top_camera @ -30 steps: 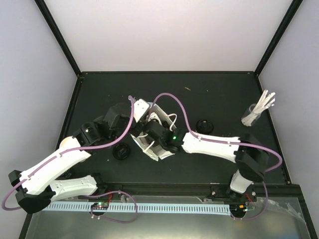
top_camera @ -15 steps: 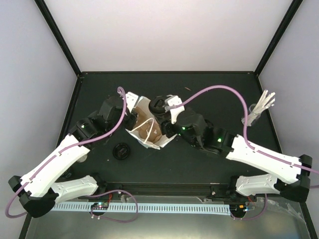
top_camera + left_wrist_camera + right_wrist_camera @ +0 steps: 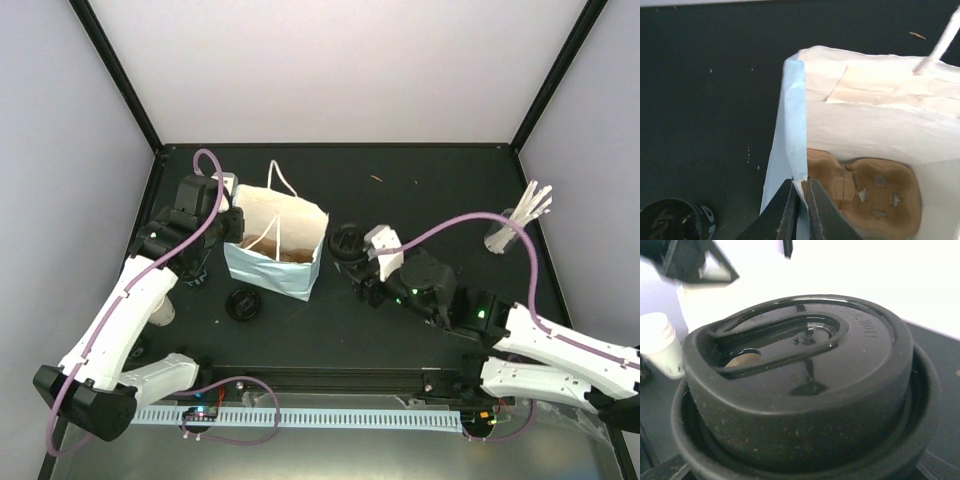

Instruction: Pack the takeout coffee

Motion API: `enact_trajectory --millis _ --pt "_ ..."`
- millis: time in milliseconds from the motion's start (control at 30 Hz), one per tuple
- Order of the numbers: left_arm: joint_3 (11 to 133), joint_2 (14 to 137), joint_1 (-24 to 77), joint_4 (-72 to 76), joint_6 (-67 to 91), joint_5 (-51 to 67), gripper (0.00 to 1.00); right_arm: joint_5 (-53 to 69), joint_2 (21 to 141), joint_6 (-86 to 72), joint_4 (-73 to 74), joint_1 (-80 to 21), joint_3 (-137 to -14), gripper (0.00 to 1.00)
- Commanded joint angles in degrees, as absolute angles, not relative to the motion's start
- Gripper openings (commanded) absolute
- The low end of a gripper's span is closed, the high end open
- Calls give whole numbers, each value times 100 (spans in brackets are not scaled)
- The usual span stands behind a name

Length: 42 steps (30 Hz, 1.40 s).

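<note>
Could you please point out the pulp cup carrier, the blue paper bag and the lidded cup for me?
cup carrier [image 3: 870, 195], left wrist view, its brown middle inside the bag.
paper bag [image 3: 268, 272], top view, its blue front wall.
lidded cup [image 3: 805, 365], right wrist view, its black lid's top.

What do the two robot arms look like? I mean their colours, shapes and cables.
The left arm and the right arm have smooth, rounded white shells with black joints. A thin purple cable loops loosely along each arm. Small green lights glow on the right arm. The left pincer ends in two slim black fingers.
</note>
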<state>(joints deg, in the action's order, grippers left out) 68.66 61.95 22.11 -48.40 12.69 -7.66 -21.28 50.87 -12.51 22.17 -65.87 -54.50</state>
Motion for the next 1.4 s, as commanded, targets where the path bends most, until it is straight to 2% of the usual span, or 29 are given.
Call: enact_trajectory --millis 0,67,267,400,467,533,733,1000,1167,1367 --pt "6691 6033 1921 -4807 1524 -136 8 -1517 4888 -1377 1426 -6597 -4317 68" --pt "6583 5881 1856 -4753 1621 -161 15 -1413 4849 -1549 885 -6601 -3800 68" --pt "6447 5471 1802 -4759 1705 -177 51 -1271 4932 -1729 -52 -6609 -2921 66" --pt "6774 5347 1802 -5182 1610 -87 69 -1218 5125 -1802 -527 -6609 -2531 67" --pt "7018 5245 1803 -5434 1642 -64 83 -1146 5290 -1823 -782 -6611 -2368 69" --pt "7249 5169 1801 -5733 1704 37 90 -1158 5494 -1870 -1070 -6686 -2246 70" --pt "7414 4796 1815 -6647 1861 1083 92 -1645 6348 -1830 -1875 -7093 -2187 70" --pt "5498 3545 2023 -6208 3111 3429 86 -1750 7514 -1279 -3872 -7300 -2083 76" --pt "4585 3151 2490 -5701 3549 3427 85 -1900 8435 -1037 -4235 -7492 -2398 78" --pt "3844 3079 2892 -5000 3949 3320 85 -1772 9046 -1070 -4798 -7553 -2197 83"
